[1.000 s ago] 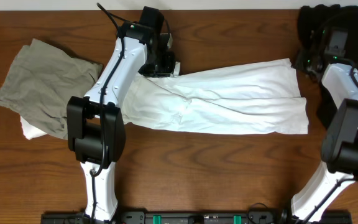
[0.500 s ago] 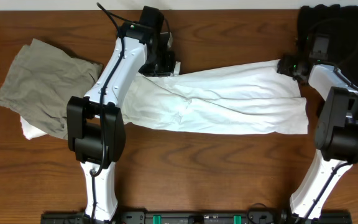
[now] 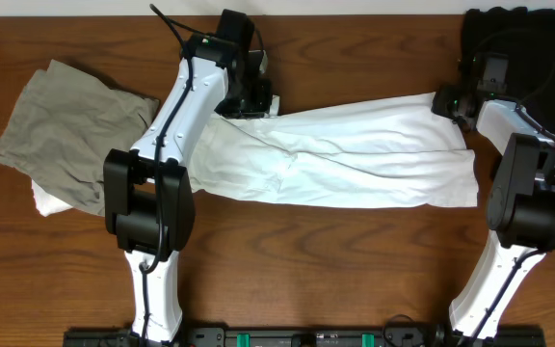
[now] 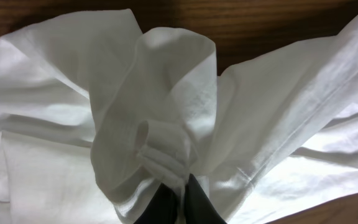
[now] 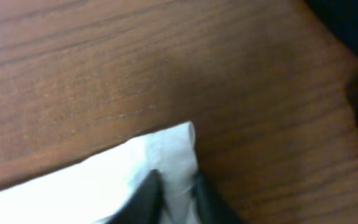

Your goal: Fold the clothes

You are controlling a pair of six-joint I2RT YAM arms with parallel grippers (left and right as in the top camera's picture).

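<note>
**Unfinished grip on the right corner is the weak point**

The shirt (image 3: 355,159) lies stretched across the middle of the table (image 3: 306,280). Its long axis runs left to right in the overhead view, tilting slightly toward the far edge at the right end. The left end narrows into a bunch and the right end fans out wide and flat, so the cloth points from a gathered left tip to a broad right edge.

My left gripper (image 3: 251,104) is clamped on that bunch. The wrist view shows the tips pinched tight on a wad of several layers.

My right gripper (image 3: 448,102) sits at the far right corner with the white corner between its tips. That view is blurred, so I read it as still closing on the cloth but can't vouch for how deep the bite goes.

That is my main worry, because the corner is not yet caught. If I pull the arms apart along the axis or lift quickly, it could slide out.

The near right corner is free, so a lift would let that side sag and skew the fold. The wad on the left would carry its creases into any fold.

The dark garment (image 3: 523,24) lies just beside the right gripper and could snag. The khaki garment (image 3: 66,120) lies behind my left arm, well apart from the grip.
</note>
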